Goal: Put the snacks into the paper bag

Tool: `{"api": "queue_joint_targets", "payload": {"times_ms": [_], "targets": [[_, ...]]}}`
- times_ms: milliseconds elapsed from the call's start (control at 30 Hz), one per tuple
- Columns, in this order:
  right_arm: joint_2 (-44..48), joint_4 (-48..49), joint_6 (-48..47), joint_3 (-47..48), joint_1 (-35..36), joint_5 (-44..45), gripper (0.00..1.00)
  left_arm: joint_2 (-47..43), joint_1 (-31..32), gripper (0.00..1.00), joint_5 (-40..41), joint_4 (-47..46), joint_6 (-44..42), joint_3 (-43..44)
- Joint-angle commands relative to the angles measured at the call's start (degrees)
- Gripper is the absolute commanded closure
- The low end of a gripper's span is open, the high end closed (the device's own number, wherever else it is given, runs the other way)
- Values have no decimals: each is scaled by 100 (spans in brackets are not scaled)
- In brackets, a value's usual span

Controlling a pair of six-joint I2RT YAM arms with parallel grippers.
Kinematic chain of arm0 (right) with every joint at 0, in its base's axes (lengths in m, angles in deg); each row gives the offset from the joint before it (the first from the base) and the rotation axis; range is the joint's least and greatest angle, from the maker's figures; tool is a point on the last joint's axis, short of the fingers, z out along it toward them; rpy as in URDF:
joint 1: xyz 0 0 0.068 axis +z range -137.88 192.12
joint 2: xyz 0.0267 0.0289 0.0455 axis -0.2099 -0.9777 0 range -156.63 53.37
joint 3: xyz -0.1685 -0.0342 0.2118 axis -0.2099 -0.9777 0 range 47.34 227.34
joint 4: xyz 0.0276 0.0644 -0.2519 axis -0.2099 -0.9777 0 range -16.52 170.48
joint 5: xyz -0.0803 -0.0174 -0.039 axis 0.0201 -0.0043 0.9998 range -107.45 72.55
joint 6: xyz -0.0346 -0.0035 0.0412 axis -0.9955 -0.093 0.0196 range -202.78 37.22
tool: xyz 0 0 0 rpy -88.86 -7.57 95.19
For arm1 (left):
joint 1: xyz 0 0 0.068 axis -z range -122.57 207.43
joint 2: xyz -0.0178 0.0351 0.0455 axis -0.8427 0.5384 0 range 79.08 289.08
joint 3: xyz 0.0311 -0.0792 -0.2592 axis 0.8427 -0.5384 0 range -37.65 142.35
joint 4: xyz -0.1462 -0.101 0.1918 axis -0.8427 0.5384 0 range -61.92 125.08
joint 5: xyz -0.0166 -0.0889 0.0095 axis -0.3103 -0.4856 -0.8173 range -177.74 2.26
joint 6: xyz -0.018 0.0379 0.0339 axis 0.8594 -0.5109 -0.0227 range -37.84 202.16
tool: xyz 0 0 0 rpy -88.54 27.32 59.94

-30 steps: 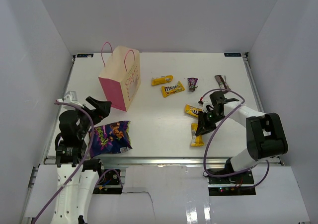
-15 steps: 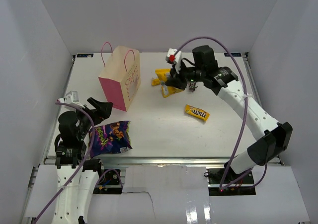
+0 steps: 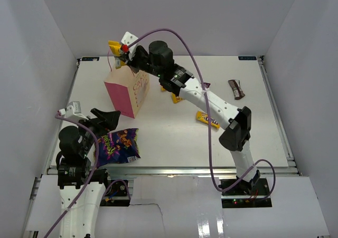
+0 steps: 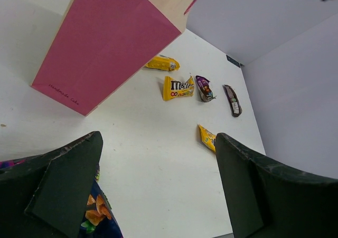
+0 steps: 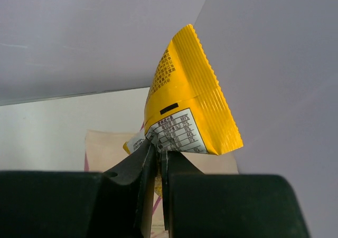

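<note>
White table (image 3: 174, 137) beside the bag (image 3: 124, 93) is strewn with six snacks (image 3: 117, 145); one packet (image 5: 185, 106) is pinched above it by the right gripper (image 5: 158, 159), left gripper (image 4: 158, 185) gaping, empty.

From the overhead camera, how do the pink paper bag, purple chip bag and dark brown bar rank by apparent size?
1. pink paper bag, largest
2. purple chip bag, somewhat smaller
3. dark brown bar, clearly smallest
</note>
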Motion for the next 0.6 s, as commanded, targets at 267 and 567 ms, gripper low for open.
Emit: {"api": "queue_joint_targets", "payload": {"times_ms": [267,567], "targets": [[-505,1787,-264,-8,116,1286,73,-47,-4,2,-90,243,34,57],[-426,1831,-273,-132,213,1207,76,14,5,2,-152,120,51,22]]}}
